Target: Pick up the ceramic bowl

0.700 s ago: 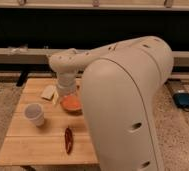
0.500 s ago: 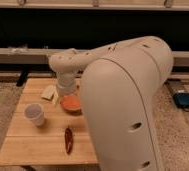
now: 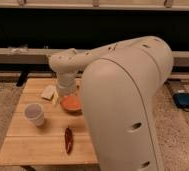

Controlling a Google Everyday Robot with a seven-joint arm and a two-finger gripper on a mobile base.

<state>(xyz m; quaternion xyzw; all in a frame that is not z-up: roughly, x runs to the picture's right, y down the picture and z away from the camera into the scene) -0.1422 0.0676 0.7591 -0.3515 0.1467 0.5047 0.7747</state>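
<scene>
The ceramic bowl is a shallow orange bowl on the wooden table, near its far right part. The arm's big white body partly hides the bowl's right side. My gripper hangs from the white wrist directly over the bowl's left rim. I cannot tell whether it touches the bowl.
A small white cup stands left of the bowl. A red chilli pepper lies in front of the bowl. A pale flat object lies at the back left. A dark wall with a ledge runs behind the table.
</scene>
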